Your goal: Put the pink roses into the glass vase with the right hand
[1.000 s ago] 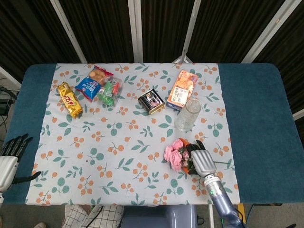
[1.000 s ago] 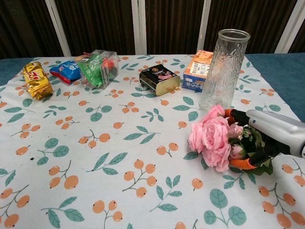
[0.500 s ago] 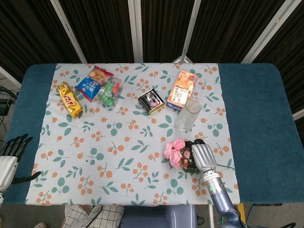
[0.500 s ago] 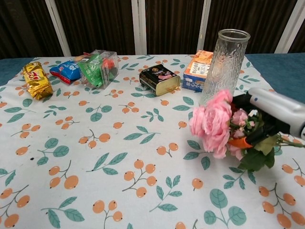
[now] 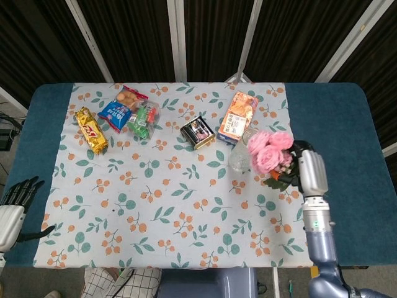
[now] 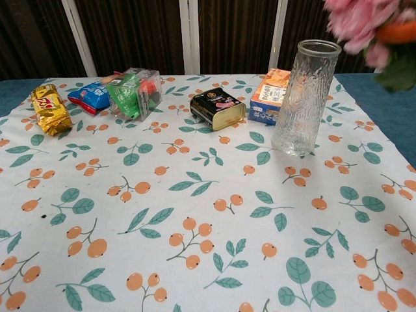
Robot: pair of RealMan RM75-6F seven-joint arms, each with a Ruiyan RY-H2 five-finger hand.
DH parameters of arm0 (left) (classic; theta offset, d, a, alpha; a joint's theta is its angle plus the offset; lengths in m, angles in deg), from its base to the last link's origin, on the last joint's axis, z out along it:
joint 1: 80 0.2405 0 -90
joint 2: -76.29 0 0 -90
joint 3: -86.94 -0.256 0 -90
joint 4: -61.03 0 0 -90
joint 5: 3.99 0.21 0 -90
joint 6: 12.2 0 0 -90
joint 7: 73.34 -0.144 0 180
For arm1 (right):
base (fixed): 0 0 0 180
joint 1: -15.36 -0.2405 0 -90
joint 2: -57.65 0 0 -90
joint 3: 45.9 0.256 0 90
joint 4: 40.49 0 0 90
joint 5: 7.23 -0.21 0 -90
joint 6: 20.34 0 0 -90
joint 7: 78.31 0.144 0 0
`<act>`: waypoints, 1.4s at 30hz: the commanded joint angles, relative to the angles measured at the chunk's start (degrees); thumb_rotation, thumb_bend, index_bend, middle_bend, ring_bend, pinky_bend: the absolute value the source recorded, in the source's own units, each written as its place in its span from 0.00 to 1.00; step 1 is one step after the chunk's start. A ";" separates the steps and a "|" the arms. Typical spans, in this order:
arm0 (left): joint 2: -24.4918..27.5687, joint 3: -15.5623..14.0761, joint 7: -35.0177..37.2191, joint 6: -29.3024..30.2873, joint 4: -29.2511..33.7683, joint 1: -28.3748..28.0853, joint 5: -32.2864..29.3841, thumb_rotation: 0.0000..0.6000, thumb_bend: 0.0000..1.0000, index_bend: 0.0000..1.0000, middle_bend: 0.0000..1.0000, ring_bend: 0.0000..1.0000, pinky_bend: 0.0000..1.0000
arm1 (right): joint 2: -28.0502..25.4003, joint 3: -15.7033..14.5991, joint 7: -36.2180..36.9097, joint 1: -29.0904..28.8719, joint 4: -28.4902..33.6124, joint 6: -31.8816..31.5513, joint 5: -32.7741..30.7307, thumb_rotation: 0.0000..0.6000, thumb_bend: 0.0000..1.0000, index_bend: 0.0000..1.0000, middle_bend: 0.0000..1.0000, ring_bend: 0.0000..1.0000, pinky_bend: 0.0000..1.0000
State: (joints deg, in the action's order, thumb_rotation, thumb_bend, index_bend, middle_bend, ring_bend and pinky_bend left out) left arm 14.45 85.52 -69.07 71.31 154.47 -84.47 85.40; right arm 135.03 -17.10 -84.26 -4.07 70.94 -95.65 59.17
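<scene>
My right hand [image 5: 308,171] holds the bunch of pink roses [image 5: 268,153] in the air, its blooms pointing left over the upper part of the glass vase [image 5: 239,156]. In the chest view the roses [image 6: 364,21] hang blurred at the top right corner, above and right of the vase [image 6: 304,97], and the hand itself is out of frame. The tall textured vase stands upright and empty on the floral cloth. My left hand [image 5: 12,208] rests open at the table's near left edge, holding nothing.
Behind the vase lie an orange snack box [image 5: 237,115] and a black tin [image 5: 197,132]. A gold packet [image 5: 90,130], a blue bag [image 5: 116,111] and a clear box with green contents [image 5: 142,118] sit at the far left.
My right hand has lifted the roses off the cloth and carried them up and away from me to the vase's height. The left hand stayed put.
</scene>
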 commanded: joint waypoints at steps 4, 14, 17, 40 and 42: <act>-0.08 -0.06 -0.38 0.00 -0.09 -0.04 0.21 1.00 0.00 0.00 0.00 0.00 0.00 | -4.05 9.08 8.64 -0.20 2.62 -2.49 -6.21 1.00 0.29 0.46 0.45 0.46 0.24; -0.36 -0.20 -0.74 0.36 -0.65 -0.15 1.12 1.00 0.00 0.00 0.00 0.00 0.00 | 1.24 16.80 21.33 -6.88 -1.75 -1.30 -15.82 1.00 0.29 0.46 0.45 0.43 0.24; -0.40 -0.20 -0.72 0.35 -0.76 -0.17 1.14 1.00 0.00 0.00 0.00 0.00 0.00 | 3.85 18.62 23.42 -10.23 -4.25 -1.04 -17.84 1.00 0.29 0.46 0.45 0.42 0.24; -0.06 -0.06 0.47 -0.14 -1.04 -0.39 0.52 1.00 0.00 0.00 0.00 0.00 0.00 | 12.27 20.23 22.12 -25.48 -14.37 -0.66 -22.27 1.00 0.29 0.46 0.45 0.42 0.24; -0.03 0.00 0.54 -0.18 -1.00 -0.40 0.37 1.00 0.00 0.00 0.00 0.00 0.00 | 12.82 19.98 22.40 -26.09 -15.41 -0.26 -22.45 1.00 0.29 0.46 0.45 0.42 0.24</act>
State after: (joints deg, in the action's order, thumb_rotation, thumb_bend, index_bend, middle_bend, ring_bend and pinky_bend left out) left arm 14.41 85.51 -68.54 71.14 153.47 -84.87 85.78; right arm 147.47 3.10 -62.07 -29.76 56.04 -96.17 36.88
